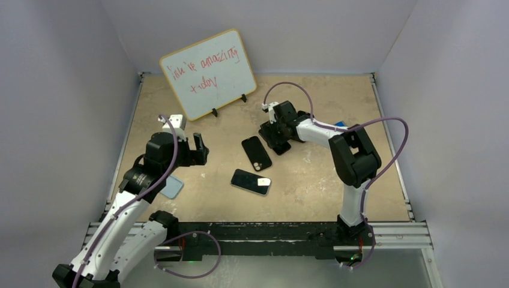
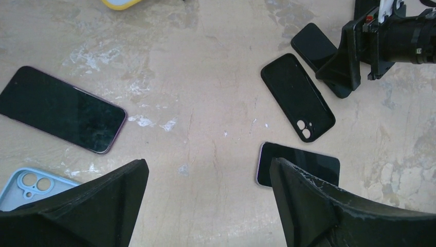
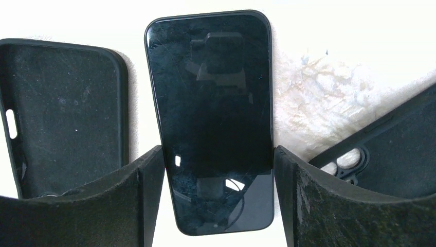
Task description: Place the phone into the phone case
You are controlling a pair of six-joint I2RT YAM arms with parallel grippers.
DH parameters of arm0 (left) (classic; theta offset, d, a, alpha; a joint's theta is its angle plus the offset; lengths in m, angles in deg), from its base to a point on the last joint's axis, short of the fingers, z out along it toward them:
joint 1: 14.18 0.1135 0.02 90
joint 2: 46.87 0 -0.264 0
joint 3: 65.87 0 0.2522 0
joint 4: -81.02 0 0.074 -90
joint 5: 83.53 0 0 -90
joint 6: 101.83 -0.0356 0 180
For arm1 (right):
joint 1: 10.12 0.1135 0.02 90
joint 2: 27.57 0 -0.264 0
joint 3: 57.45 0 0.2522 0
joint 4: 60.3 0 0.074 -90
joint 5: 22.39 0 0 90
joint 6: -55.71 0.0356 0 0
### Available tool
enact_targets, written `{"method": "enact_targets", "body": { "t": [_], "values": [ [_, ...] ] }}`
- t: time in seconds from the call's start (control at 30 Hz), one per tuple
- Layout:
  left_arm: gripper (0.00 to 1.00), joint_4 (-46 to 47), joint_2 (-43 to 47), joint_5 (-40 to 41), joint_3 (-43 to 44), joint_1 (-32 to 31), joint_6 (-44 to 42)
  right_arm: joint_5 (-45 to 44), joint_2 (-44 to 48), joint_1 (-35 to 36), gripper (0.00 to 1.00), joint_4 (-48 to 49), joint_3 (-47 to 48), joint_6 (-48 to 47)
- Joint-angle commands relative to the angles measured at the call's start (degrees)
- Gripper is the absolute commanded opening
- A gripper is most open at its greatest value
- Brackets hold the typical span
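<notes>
A black phone (image 3: pixel 211 103) lies screen up between my right gripper's (image 3: pixel 219 154) fingertips, which touch both its long edges; this gripper (image 1: pixel 273 139) is low over the table. An empty black case (image 3: pixel 67 113) lies just left of the phone, and another black case (image 3: pixel 391 159) with a camera cutout lies to its right. In the top view one black case (image 1: pixel 256 153) lies beside the gripper. My left gripper (image 1: pixel 200 147) is open and empty above the table (image 2: pixel 208 170).
A second phone (image 1: pixel 251 182) lies near the table's middle. A purple-edged phone (image 2: pixel 61 109) and a light blue case (image 2: pixel 25 188) lie at the left. A whiteboard (image 1: pixel 209 73) stands at the back. A blue item (image 1: pixel 340 124) lies behind the right arm.
</notes>
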Motion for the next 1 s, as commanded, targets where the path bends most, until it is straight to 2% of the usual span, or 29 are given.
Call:
{"method": "enact_targets", "body": {
  "t": [0.0, 0.13, 0.47, 0.67, 0.97],
  "values": [
    [0.92, 0.9, -2.2, -3.5, 2.6, 0.0, 0.6, -2.4, 2.0, -0.2, 0.57, -5.0, -3.5, 7.1],
    [0.92, 2.1, -3.2, -5.7, 2.0, 0.0, 1.2, -3.1, 4.3, -0.2, 0.52, -3.6, -6.0, 12.5],
    [0.91, 2.3, -2.9, -3.9, 0.5, 0.0, 0.8, -5.5, 10.7, 0.0, 0.40, 0.7, -9.8, 21.4],
    [0.91, 2.5, -1.3, -3.8, 0.3, 0.0, 0.9, -4.8, 13.8, 0.7, 0.38, -0.2, -9.8, 24.9],
    [0.91, 2.6, 0.4, -3.8, 0.1, 0.0, 0.9, -7.0, 16.6, 6.6, 0.35, -1.4, -7.4, 27.7]
  ]
}}
